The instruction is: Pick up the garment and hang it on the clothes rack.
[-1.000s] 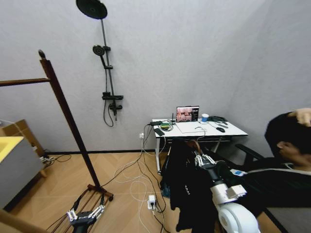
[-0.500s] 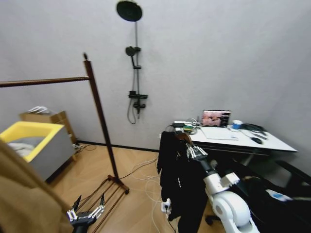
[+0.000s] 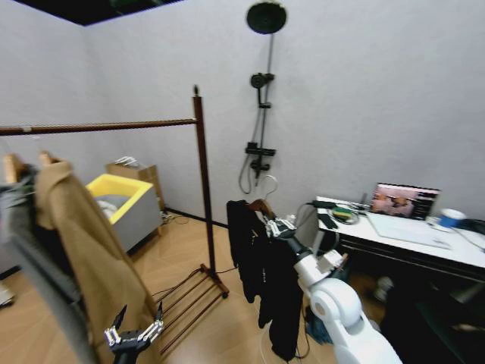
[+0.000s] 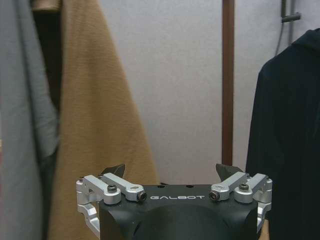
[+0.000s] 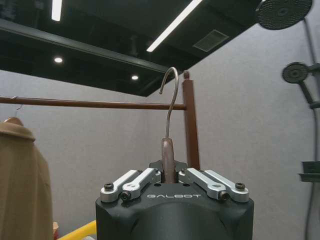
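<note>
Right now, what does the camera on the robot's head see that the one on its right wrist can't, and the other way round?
The head view alone takes in the long black garment hanging from the right gripper, the left gripper low and open, the yellow bin and the desk with a laptop. The right wrist view alone shows, close up, the fingers shut on the hanger's neck, and the ceiling lights. Both show the clothes rack, the tan coat, the hanger's hook and the shower head.

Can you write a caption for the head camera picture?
Right gripper carries the black jacket on its hanger toward the wooden clothes rack.
</note>
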Tool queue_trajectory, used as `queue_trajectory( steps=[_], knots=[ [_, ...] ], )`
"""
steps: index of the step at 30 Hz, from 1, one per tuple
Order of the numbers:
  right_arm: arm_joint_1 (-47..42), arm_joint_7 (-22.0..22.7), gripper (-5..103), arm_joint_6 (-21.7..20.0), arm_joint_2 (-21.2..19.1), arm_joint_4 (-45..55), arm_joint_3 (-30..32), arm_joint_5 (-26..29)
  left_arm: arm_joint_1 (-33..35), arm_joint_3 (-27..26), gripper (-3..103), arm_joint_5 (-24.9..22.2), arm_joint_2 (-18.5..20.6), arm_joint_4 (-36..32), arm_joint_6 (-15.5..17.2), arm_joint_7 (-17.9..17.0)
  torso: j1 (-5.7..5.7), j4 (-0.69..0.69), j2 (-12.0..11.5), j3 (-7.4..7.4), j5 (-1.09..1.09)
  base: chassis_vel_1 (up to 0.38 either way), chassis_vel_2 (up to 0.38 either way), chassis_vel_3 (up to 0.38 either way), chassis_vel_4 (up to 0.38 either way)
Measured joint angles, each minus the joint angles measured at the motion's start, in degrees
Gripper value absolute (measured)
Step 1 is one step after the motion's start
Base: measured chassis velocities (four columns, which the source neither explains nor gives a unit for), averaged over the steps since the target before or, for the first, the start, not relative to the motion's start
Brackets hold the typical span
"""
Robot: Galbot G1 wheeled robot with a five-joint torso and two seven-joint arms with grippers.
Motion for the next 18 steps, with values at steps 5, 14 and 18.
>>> queue_trajectory(
  steps=[5,14,18],
  knots=[
    [9.94,0.40,9,-0.05,-0.16,-6.34,-4.93,0.18,0.00,0.00,100,0.00,0.00,0.00,0.00,-0.01,0.00,0.00,0.00,0.00,0.00,0.127,0.128,0.121,0.126],
    [23.75,1.46,9,1.36,3.56,-17.93,-12.59,-4.22,0.00,-0.01,100,0.00,0.00,0.00,0.00,0.00,0.01,0.03,-0.01,0.00,-0.01,0.117,0.131,0.131,0.123],
    [31.85,1.95,9,2.31,7.25,-26.03,-17.00,-6.97,0.00,-0.01,100,0.00,0.00,0.00,0.00,0.00,0.01,0.04,-0.01,0.01,-0.01,0.075,0.075,0.074,0.061]
  ],
)
